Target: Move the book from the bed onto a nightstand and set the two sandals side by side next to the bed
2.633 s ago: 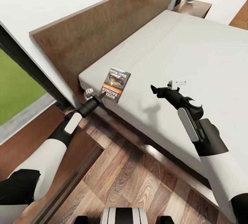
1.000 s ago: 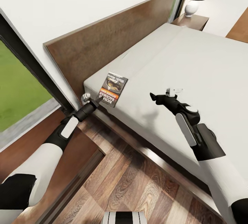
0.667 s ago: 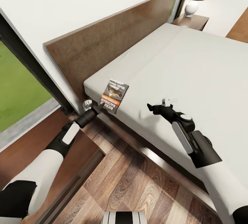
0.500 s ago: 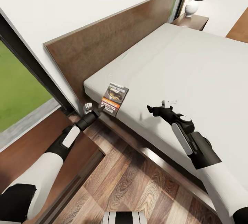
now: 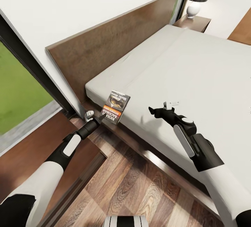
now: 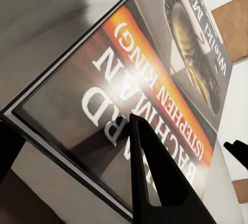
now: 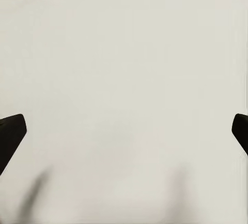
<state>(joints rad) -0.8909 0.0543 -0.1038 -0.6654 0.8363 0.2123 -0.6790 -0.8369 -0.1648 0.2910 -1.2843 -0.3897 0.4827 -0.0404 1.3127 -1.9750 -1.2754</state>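
At bed (image 5: 195, 66) corner, left pincer (image 5: 101, 116) clamped on book (image 5: 115, 102), lower edge hidden, right pincer (image 5: 152, 110) spread wide.

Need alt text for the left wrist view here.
Close-up of the book, its dark cover with an orange band and white lettering, gripped at one edge by the left hand, one black finger lying across the cover.

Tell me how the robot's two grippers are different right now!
The left gripper is shut on the book, holding it at the mattress corner; the right gripper holds nothing. In the left wrist view a finger lies across the cover, while the right gripper's fingers are spread wide over bare mattress. The left one is at the bed's edge; the right one is farther in over the bed. Both have black fingers.
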